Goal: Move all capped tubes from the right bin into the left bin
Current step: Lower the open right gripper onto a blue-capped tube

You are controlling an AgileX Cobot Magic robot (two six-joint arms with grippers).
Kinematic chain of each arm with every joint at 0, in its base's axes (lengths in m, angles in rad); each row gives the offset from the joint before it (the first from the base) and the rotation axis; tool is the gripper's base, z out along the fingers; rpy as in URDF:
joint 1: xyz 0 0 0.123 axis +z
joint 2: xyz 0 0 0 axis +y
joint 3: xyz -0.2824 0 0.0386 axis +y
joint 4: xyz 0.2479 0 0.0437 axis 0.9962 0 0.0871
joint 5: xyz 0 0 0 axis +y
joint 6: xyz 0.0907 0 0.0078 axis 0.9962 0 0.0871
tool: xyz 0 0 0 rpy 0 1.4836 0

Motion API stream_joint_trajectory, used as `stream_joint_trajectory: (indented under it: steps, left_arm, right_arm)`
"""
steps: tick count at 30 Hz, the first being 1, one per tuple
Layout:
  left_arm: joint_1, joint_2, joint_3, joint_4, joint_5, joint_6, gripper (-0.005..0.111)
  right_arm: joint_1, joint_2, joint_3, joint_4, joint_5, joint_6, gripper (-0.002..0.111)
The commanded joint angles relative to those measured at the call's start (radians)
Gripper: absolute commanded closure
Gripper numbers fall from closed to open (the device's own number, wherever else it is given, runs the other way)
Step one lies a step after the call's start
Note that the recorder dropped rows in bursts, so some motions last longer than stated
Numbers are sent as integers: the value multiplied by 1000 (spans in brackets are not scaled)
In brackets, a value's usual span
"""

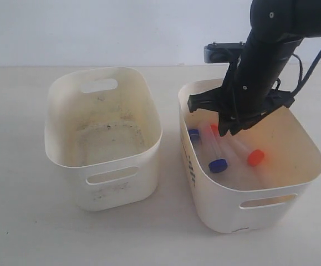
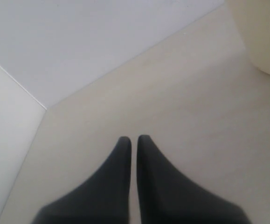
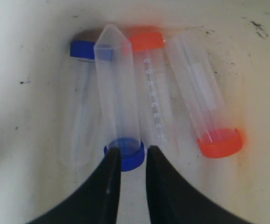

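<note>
Four capped tubes lie side by side on the floor of the right bin (image 1: 227, 206). Two have blue caps (image 3: 124, 155) (image 3: 82, 49) and two have orange caps (image 3: 220, 143) (image 3: 145, 40). My right gripper (image 3: 133, 151) hangs inside that bin just above the nearer blue cap (image 1: 218, 165). Its jaws stand a narrow gap apart with nothing between them. In the exterior view the right gripper (image 1: 227, 131) covers part of the tubes. The left bin (image 1: 116, 188), speckled inside, holds no tubes. My left gripper (image 2: 134, 138) is shut over bare tabletop and does not show in the exterior view.
The two bins stand side by side on a beige table with a gap (image 1: 170, 166) between them. A white wall (image 1: 121, 27) runs behind. In the left wrist view a cream bin wall (image 2: 265, 37) shows at one corner.
</note>
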Motion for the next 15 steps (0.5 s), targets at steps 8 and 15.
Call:
stream_joint_trajectory:
  steps: [8,15]
  left_arm:
    - [-1,4,-4,-3,-5,-1,103]
    - [-1,4,-4,-3,-5,-1,103]
  right_arm:
    - [-1,41,-4,-10,-10,9,88]
    - [-1,59,-4,-10,-24,9,83]
